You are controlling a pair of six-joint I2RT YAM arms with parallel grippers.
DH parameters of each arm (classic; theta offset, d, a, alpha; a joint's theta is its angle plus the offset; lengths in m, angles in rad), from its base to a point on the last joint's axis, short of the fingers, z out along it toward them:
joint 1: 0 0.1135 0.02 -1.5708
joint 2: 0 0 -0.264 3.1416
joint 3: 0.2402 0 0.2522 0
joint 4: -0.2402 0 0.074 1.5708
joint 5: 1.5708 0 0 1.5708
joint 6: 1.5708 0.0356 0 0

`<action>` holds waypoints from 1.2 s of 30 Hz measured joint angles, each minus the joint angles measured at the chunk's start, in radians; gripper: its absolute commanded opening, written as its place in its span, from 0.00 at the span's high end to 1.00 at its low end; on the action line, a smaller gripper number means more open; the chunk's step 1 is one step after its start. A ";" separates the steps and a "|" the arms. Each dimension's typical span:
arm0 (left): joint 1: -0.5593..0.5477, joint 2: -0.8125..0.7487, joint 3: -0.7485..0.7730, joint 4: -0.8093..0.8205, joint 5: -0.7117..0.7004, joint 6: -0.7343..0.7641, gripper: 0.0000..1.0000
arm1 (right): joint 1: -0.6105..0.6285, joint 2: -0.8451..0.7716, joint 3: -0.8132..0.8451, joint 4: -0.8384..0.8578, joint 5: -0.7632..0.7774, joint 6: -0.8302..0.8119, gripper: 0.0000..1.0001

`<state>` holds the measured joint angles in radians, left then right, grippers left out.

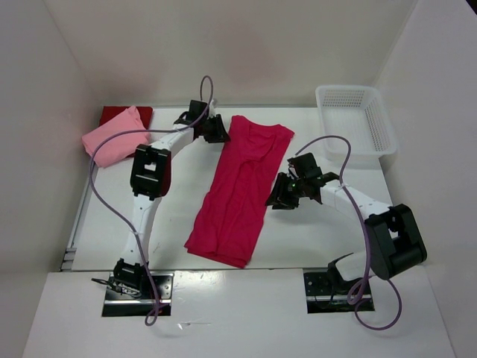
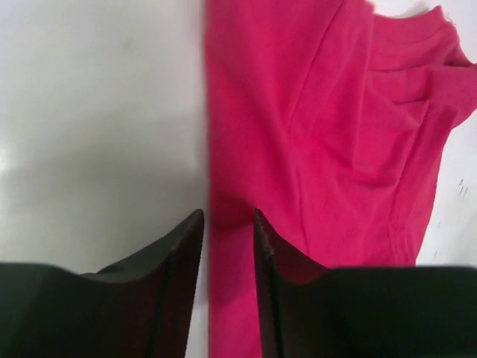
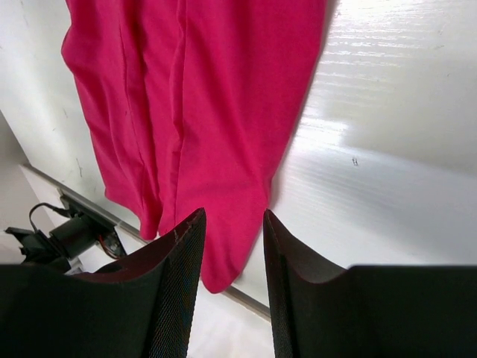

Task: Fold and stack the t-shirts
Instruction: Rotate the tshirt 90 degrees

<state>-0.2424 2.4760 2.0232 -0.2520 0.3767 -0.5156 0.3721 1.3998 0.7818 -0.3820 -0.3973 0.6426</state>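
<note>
A bright magenta-crimson t-shirt (image 1: 240, 188) lies on the table folded into a long strip, collar at the far end. Folded light pink (image 1: 112, 143) and dark red (image 1: 140, 113) t-shirts rest at the far left. My left gripper (image 1: 216, 128) hovers at the strip's far left edge, open, the shirt's edge (image 2: 246, 112) below the gap and nothing gripped. My right gripper (image 1: 282, 191) is open beside the strip's right edge; the shirt (image 3: 201, 112) lies beneath its fingers (image 3: 186, 246), apart from them.
A white mesh basket (image 1: 356, 119) stands at the far right corner. The table's near edge (image 3: 246, 294) runs just below the shirt's hem. White walls enclose the table on three sides.
</note>
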 measured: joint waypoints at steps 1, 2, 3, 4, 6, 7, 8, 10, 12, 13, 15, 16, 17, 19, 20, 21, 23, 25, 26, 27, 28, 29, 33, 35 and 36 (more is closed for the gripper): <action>-0.006 0.036 0.052 -0.001 0.005 0.000 0.75 | -0.002 0.000 0.000 0.000 -0.003 0.000 0.57; -0.012 0.068 0.092 0.000 0.018 -0.008 0.81 | -0.004 0.000 0.000 0.001 -0.004 0.000 0.57; -0.018 0.093 0.126 -0.002 0.027 -0.016 0.86 | -0.006 0.000 0.001 0.001 -0.006 0.000 0.57; -0.022 0.123 0.166 -0.002 0.045 -0.026 0.91 | -0.009 0.000 0.001 0.002 -0.008 -0.001 0.57; -0.027 0.167 0.230 0.006 0.068 -0.061 1.00 | -0.024 0.002 0.002 0.002 -0.011 -0.005 0.57; -0.029 0.180 0.248 0.010 0.070 -0.074 1.00 | -0.033 0.002 0.003 0.001 -0.011 -0.007 0.57; -0.031 0.190 0.263 0.014 0.069 -0.093 1.00 | -0.044 0.006 0.005 0.002 -0.011 -0.012 0.57; -0.027 0.199 0.273 0.022 0.068 -0.119 1.00 | -0.063 0.019 0.009 0.002 -0.011 -0.022 0.56; -0.008 0.200 0.274 0.028 0.062 -0.144 1.00 | -0.071 0.034 0.011 0.003 -0.011 -0.031 0.56; 0.006 0.200 0.274 0.030 0.059 -0.151 1.00 | -0.072 0.041 0.011 0.003 -0.011 -0.035 0.56; 0.045 0.200 0.274 0.037 0.048 -0.175 1.00 | -0.072 0.056 0.011 0.004 -0.012 -0.040 0.55; 0.069 0.200 0.272 0.043 0.039 -0.192 1.00 | -0.072 0.066 0.013 0.004 -0.013 -0.044 0.54; 0.094 0.198 0.264 0.054 0.027 -0.203 0.97 | -0.072 0.078 0.017 0.003 -0.015 -0.050 0.53; 0.137 0.167 0.196 0.101 -0.002 -0.227 0.77 | -0.072 0.105 0.029 0.004 -0.020 -0.061 0.52; 0.160 0.142 0.148 0.121 -0.007 -0.241 0.46 | -0.072 0.117 0.036 0.004 -0.022 -0.064 0.51; 0.178 0.113 0.100 0.146 -0.009 -0.251 0.34 | -0.072 0.126 0.043 0.004 -0.026 -0.068 0.51; 0.200 0.033 -0.013 0.206 -0.016 -0.268 0.18 | -0.072 0.134 0.053 0.004 -0.034 -0.073 0.47; 0.203 -0.060 -0.131 0.219 -0.026 -0.266 0.00 | -0.071 0.135 0.064 0.007 -0.041 -0.079 0.47; 0.196 -0.116 -0.207 0.235 -0.032 -0.256 0.00 | -0.067 0.135 0.069 0.008 -0.043 -0.079 0.47; 0.191 -0.164 -0.275 0.240 -0.037 -0.248 0.00 | -0.061 0.135 0.072 0.013 -0.043 -0.079 0.48; 0.183 -0.229 -0.363 0.238 -0.045 -0.241 0.00 | -0.049 0.135 0.073 0.017 -0.043 -0.077 0.51; 0.176 -0.287 -0.430 0.230 -0.053 -0.236 0.00 | -0.033 0.135 0.073 0.023 -0.044 -0.074 0.54; 0.154 -0.574 -0.764 0.214 -0.066 -0.210 0.22 | 0.079 0.119 0.055 0.058 -0.038 -0.027 0.88; 0.153 -0.710 -0.897 0.206 -0.067 -0.208 0.54 | 0.124 0.088 0.015 0.090 -0.033 0.000 0.87; 0.156 -0.787 -0.971 0.190 -0.070 -0.201 0.69 | 0.146 0.067 -0.014 0.100 -0.029 0.021 0.77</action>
<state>-0.0868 1.6894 1.0519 -0.0616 0.3065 -0.7170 0.5179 1.4666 0.7681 -0.2825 -0.4259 0.6636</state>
